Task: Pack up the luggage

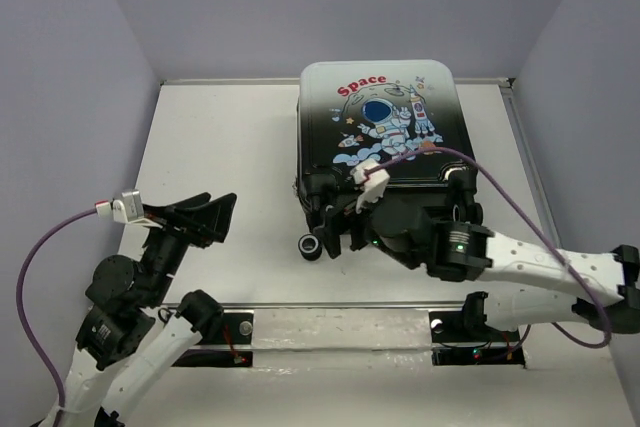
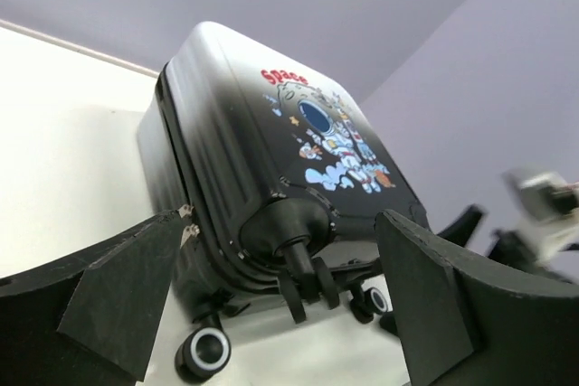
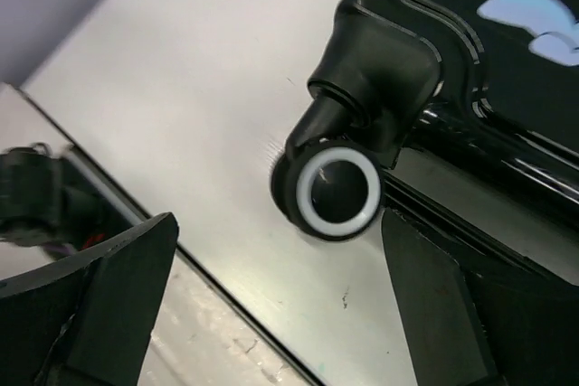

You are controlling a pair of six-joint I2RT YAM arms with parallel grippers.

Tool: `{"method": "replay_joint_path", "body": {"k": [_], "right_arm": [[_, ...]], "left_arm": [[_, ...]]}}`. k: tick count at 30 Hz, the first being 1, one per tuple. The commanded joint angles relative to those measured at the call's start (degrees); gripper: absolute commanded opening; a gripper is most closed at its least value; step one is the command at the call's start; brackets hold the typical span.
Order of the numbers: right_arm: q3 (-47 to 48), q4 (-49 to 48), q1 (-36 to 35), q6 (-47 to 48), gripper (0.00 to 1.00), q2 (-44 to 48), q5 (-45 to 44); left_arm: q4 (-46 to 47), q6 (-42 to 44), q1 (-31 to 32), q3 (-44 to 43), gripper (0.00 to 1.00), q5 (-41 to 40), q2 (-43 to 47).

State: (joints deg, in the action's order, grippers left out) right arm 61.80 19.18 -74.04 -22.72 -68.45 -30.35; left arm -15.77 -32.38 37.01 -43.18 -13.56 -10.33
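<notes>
The luggage (image 1: 385,127) lies shut on the table with its astronaut and red "Space" print facing up and its black wheels (image 1: 310,245) toward me. It also shows in the left wrist view (image 2: 271,160). My left gripper (image 1: 205,215) is open and empty, left of the suitcase and apart from it. My right gripper (image 1: 340,227) is open at the wheel end of the suitcase. In the right wrist view a white-ringed wheel (image 3: 336,192) sits just ahead of the open fingers (image 3: 425,305), and nothing is held.
Pale lavender walls enclose the table at the back and sides. A purple cable (image 1: 520,217) loops over the right arm, another (image 1: 40,247) over the left. A metal strip (image 1: 330,327) runs along the table's near edge between the arm bases.
</notes>
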Motion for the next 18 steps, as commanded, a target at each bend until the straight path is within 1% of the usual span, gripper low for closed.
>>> {"method": "replay_joint_path", "body": {"k": [1, 2, 3, 5, 6, 9, 10, 13, 18], "right_arm": [[-0.89, 2.18, -1.02, 0.83, 1.00, 14.46, 2.23], [-1.33, 2.00, -1.02, 1.36, 1.00, 17.00, 1.70], [-2.55, 1.74, -1.02, 1.54, 1.00, 22.25, 1.00], [-4.40, -0.71, -1.02, 2.85, 1.00, 27.81, 0.38], [-6.67, -3.25, -1.02, 3.21, 1.00, 33.41, -0.23], [-10.11, -7.12, -1.02, 3.30, 1.00, 41.35, -1.55], [-12.56, -7.92, -1.02, 3.21, 1.00, 45.99, -2.16], [-16.87, -9.42, -1.02, 2.07, 1.00, 51.90, -6.29], [-19.35, -9.60, -1.02, 1.45, 1.00, 52.28, -8.23]], "left_arm": [[-6.38, 2.32, -0.01, -2.78, 0.99, 1.25, 2.76], [-6.38, 2.50, -0.01, -3.66, 0.99, 1.61, 3.20], [-6.38, 2.59, -0.01, -4.10, 0.99, 2.31, 3.73], [-6.55, 3.02, -0.01, -5.33, 0.99, 2.57, 4.96], [-6.55, 3.37, -0.01, -5.51, 0.99, 2.66, 5.49], [-6.29, 4.08, -0.01, -5.95, 0.99, 2.75, 6.46], [-6.29, 4.43, -0.10, -5.95, 0.99, 2.75, 6.37], [-5.51, 4.52, -0.01, -5.25, 0.99, 2.84, 6.20], [-4.27, 3.47, -0.01, -3.05, 0.99, 2.84, 4.88]]}}
